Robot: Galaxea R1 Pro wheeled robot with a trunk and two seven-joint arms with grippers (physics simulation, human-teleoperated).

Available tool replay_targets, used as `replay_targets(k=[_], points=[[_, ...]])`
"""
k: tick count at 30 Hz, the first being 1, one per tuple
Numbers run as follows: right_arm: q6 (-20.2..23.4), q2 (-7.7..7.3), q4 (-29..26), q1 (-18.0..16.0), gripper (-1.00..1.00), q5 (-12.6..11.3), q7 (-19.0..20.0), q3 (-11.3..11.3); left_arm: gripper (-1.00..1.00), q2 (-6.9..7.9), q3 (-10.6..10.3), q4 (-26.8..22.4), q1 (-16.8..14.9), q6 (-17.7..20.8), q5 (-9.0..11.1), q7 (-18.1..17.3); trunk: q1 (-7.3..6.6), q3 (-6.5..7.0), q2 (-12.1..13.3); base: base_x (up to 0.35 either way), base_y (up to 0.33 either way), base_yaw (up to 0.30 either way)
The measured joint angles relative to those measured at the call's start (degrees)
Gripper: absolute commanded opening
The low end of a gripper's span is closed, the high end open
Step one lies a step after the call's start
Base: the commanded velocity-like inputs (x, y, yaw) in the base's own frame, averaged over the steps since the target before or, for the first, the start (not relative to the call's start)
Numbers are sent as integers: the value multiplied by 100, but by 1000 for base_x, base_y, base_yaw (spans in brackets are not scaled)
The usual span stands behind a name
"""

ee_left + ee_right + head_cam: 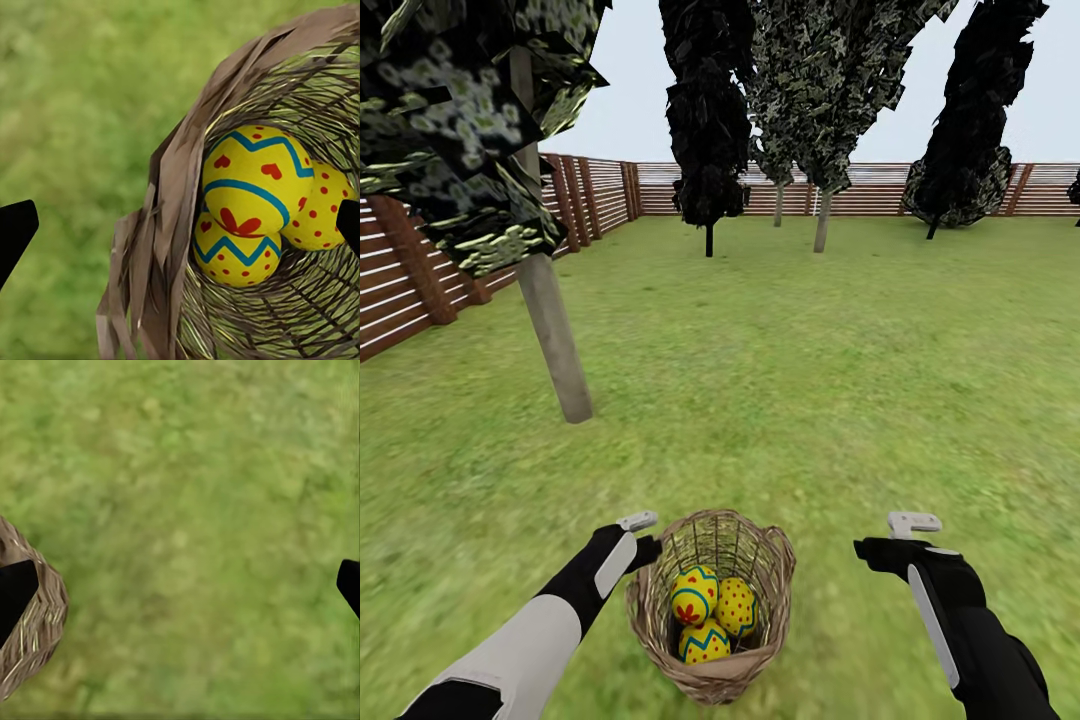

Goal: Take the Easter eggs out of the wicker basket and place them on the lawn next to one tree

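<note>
Both arms reach forward and low — left gripper (645,550) beside the basket (712,610), right gripper (880,552) over lawn (810,380) — jaws wide, empty.

The wicker basket (712,610) is light brown, woven like a net; the three Easter eggs (712,608) are yellow, one with blue bands and red hearts, one with a blue zigzag and red dots, one with red dots all over; the lawn (810,380) is blotchy green; the tree (555,330) has a pale grey trunk and dark green leaves with light flecks; the fence (420,270) is brown with stripes.
</note>
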Motion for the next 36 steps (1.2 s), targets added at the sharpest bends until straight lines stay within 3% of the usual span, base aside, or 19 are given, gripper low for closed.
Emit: replay_targets(k=[36], points=[[5, 0, 9, 0, 100, -8, 0, 0, 100, 0, 1, 42, 1, 0, -1, 0, 791, -646, -1444, 0, 0, 0]])
